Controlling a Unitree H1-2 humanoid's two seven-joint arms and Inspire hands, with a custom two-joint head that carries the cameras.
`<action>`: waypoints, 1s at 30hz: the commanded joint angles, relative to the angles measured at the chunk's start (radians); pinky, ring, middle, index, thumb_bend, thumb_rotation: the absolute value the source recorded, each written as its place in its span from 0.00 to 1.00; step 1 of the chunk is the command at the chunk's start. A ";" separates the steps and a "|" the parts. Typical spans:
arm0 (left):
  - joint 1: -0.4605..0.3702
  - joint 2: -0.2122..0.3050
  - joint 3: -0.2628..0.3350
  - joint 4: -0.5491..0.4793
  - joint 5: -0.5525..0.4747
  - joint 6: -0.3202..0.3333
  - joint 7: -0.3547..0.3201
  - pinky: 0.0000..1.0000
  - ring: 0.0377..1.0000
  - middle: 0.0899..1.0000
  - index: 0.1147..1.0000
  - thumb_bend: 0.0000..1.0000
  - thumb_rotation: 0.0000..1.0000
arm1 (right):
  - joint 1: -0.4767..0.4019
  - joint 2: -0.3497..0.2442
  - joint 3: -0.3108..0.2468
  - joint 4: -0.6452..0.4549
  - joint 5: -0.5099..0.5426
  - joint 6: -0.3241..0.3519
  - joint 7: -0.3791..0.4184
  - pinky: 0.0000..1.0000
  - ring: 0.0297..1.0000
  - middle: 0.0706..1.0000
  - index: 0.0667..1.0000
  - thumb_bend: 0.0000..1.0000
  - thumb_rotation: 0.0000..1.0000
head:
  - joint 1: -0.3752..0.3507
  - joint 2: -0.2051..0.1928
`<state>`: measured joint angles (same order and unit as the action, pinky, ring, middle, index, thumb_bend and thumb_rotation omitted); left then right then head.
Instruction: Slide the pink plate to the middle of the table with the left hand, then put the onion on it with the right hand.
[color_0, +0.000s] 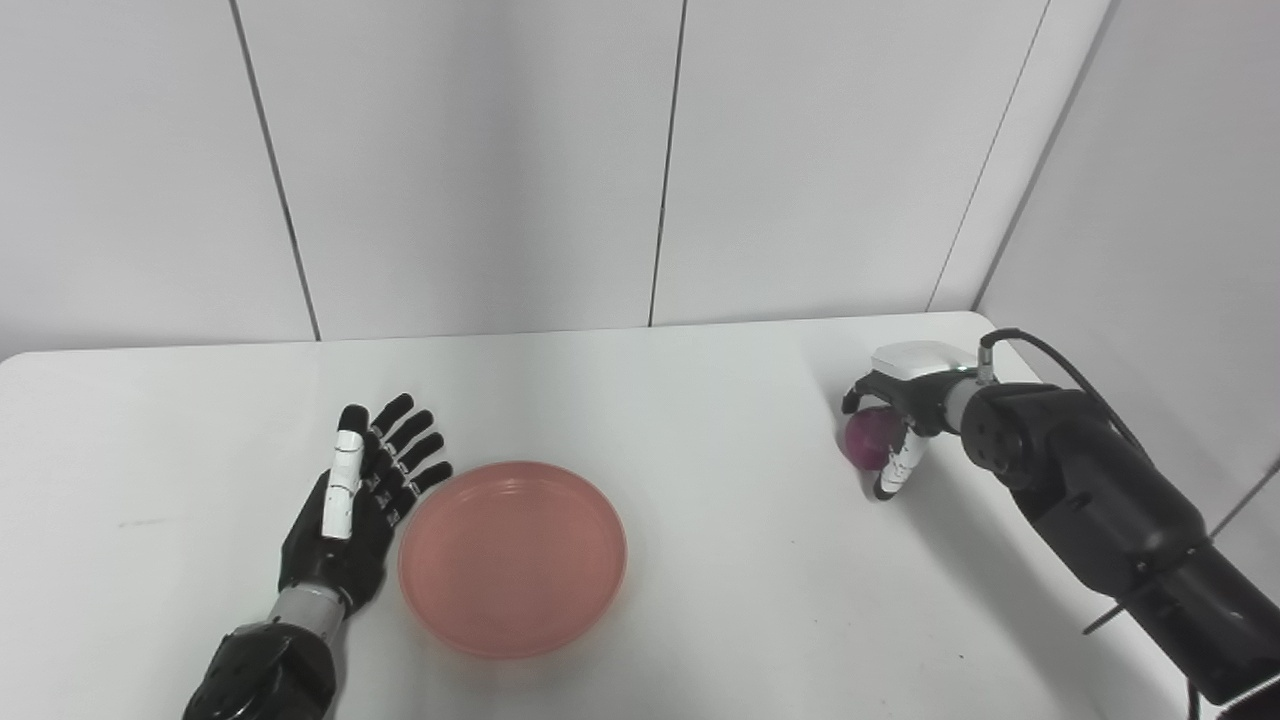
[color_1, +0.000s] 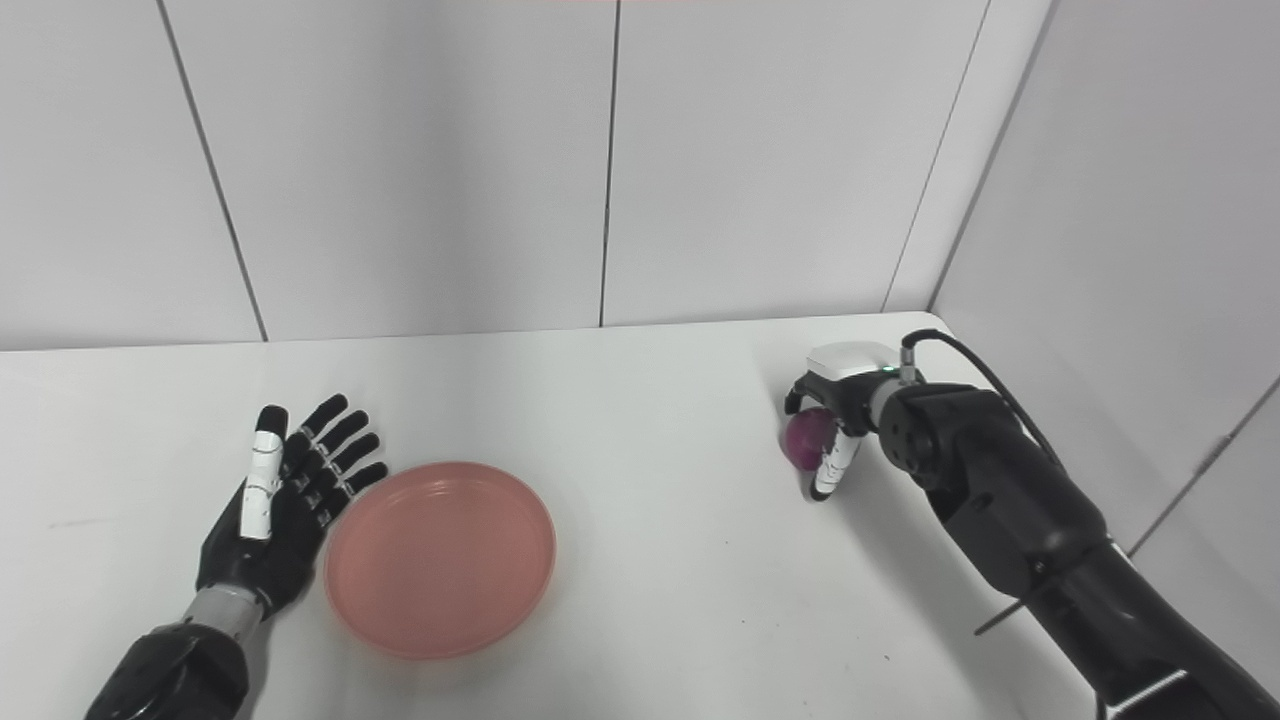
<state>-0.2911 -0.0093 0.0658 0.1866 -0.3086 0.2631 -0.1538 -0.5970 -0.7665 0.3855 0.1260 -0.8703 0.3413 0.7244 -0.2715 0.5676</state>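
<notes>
The round pink plate (color_0: 513, 556) lies flat on the white table (color_0: 700, 420), left of centre and near the front. My left hand (color_0: 352, 500) rests open just beside the plate's left rim, fingers stretched out and pointing away; whether it touches the rim I cannot tell. At the far right a small purple onion (color_0: 866, 437) sits under my right hand (color_0: 897, 420), whose fingers curl around it from above and the right, with the thumb on the near side. The onion is low, at the table surface.
White wall panels close the back and the right side of the table, close behind the right arm (color_0: 1100, 510). The table's rounded far-right corner (color_0: 975, 325) lies just behind the onion. Bare white tabletop stretches between the plate and the onion.
</notes>
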 joint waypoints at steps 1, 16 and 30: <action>0.059 0.005 -0.007 0.040 0.022 0.075 0.026 0.79 0.87 0.88 0.86 0.82 0.86 | -0.033 -0.017 -0.028 -0.008 0.008 -0.034 -0.040 0.64 0.84 0.90 0.80 1.00 0.18 | 0.002 0.001; 0.060 0.002 -0.005 0.041 0.023 0.081 0.032 0.79 0.88 0.88 0.86 0.83 0.85 | -0.029 -0.013 -0.033 0.020 0.045 -0.066 -0.079 0.66 0.85 0.89 0.80 1.00 0.18 | 0.009 0.004; 0.058 0.006 -0.014 0.044 0.035 0.074 0.027 0.78 0.88 0.88 0.85 0.82 0.87 | -0.034 -0.012 -0.036 0.031 0.069 -0.098 -0.103 0.62 0.78 0.85 0.76 1.00 0.12 | 0.011 0.006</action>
<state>-0.2887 -0.0092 0.0614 0.1837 -0.3017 0.2633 -0.1538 -0.5898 -0.7651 0.3682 0.1631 -0.8002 0.2747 0.6523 -0.2608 0.5722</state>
